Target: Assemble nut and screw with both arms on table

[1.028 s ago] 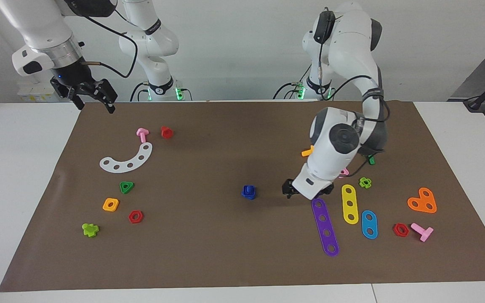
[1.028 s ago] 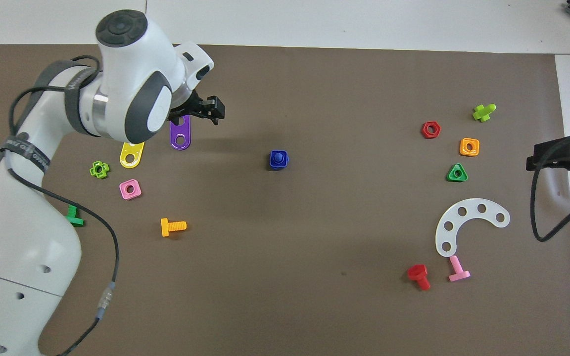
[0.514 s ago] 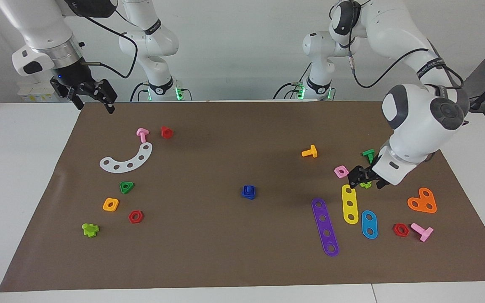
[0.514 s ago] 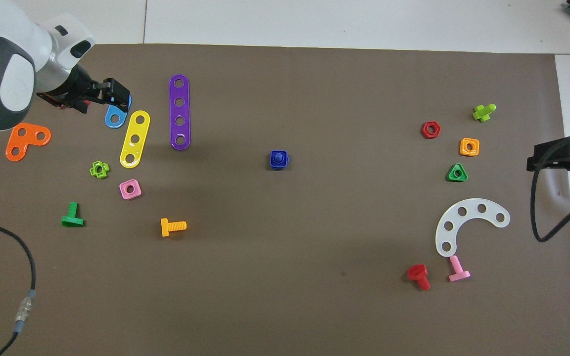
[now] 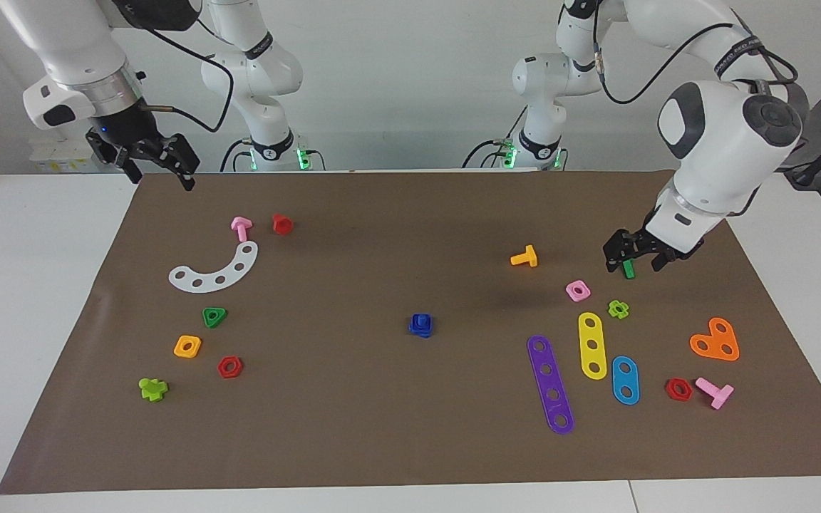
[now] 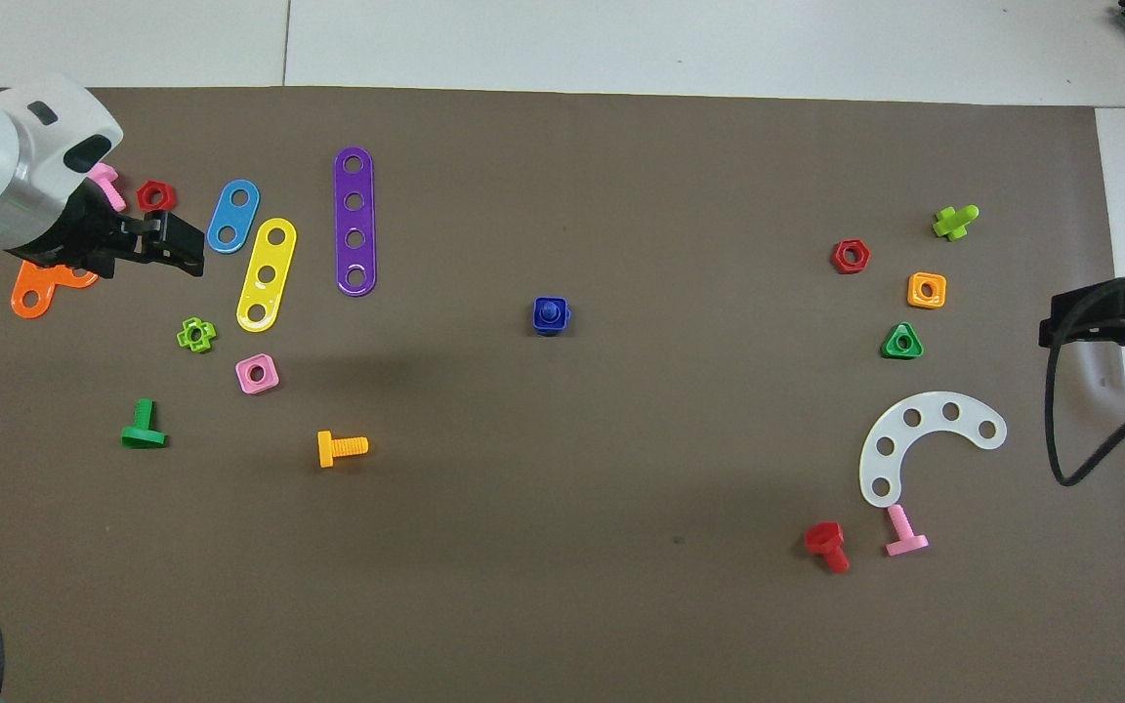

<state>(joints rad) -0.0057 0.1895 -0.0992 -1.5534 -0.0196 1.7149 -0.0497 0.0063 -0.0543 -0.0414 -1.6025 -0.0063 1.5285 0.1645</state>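
The dark-blue nut [image 5: 420, 326] sits on the dark-blue screw [image 6: 549, 311] in the middle of the brown mat of the table [image 5: 382, 427]. The screw's shaft pokes up through the nut's hole, and the pair also shows in the overhead view [image 6: 550, 317]. My left gripper [image 5: 631, 262] is open and empty, raised over the mat at the left arm's end; it also shows in the overhead view [image 6: 187, 249]. My right gripper [image 5: 162, 178] is open and empty, and waits raised over the mat's edge at the right arm's end [image 6: 1104, 327].
Toward the left arm's end lie an orange bolt [image 5: 524, 257], a pink square nut [image 5: 577, 290], purple [image 5: 551, 385], yellow [image 5: 592, 345] and blue [image 5: 625, 380] strips and an orange angle piece [image 5: 715, 341]. Toward the right arm's end lie a white curved strip [image 5: 217, 270], a red bolt [image 5: 282, 224] and an orange-yellow nut [image 5: 187, 346].
My left arm has swung away from beside the blue nut and screw toward its own end of the table and risen. The nut, the screw and the right arm have not moved.
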